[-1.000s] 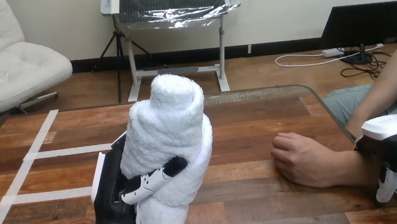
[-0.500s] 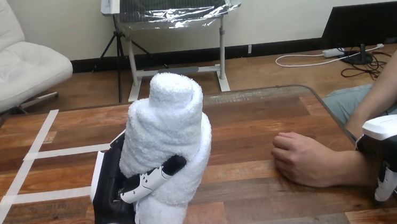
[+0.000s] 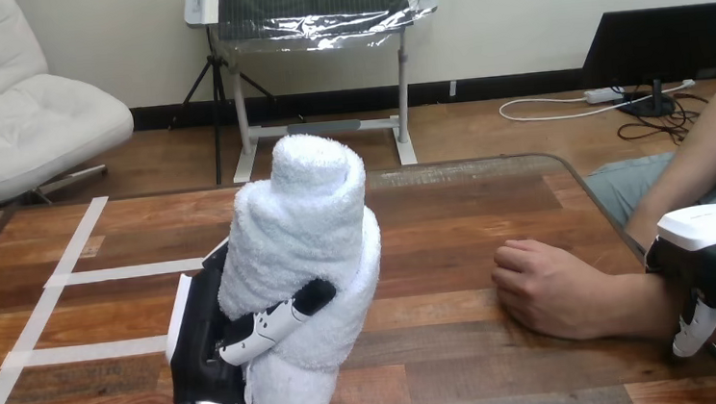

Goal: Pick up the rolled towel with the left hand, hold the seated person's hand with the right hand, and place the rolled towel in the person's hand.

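Note:
A white rolled towel [image 3: 302, 255] stands upright, lifted off the wooden table [image 3: 452, 214] at lower centre-left. My left hand [image 3: 213, 341] is shut round its lower half, with a finger curled across the front of the roll. The person's hand [image 3: 544, 287] rests on the table at the right, knuckles up and loosely closed, well to the right of the towel. My right hand [image 3: 710, 249] sits over the person's forearm [image 3: 647, 303] at the right edge, just behind the wrist. Whether it grips the forearm I cannot tell.
White tape lines [image 3: 71, 278] cross the table's left part. The table's far edge [image 3: 467, 164] runs behind the towel, and its right edge passes under the person's forearm. Bare wood lies between the towel and the person's hand.

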